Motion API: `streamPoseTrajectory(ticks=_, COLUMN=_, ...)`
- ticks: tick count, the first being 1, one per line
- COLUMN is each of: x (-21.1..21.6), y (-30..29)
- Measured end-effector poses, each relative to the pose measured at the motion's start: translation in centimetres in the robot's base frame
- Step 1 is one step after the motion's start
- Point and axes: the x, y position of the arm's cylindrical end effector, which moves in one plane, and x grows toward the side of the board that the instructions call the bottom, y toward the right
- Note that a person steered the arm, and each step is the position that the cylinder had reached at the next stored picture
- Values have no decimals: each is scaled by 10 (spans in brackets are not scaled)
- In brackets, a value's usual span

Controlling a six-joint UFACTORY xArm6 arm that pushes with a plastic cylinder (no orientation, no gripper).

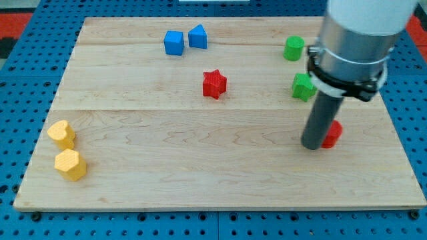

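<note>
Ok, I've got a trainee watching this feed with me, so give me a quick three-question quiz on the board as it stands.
1. True or false: my tip sits beside the partly hidden red block, on its left in the view.
2. Which pair lies at the view's left edge?
A. two yellow blocks
B. two green blocks
C. two blue blocks
3. Fill in: the red star lies nearer the view's ____ than my tip does.

Key: 1 true; 2 A; 3 top.
</note>
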Motion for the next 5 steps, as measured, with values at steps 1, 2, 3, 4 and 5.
streamPoseTrajectory(ticks=1, x=-6, y=-104)
streamPoseTrajectory(ticks=2, x=-63, y=-156)
streamPoseTrajectory(ticks=3, x=-109, y=-166)
streamPoseTrajectory(ticks=4, x=-124, y=-199)
streamPoseTrajectory(ticks=5, x=-139, y=-188)
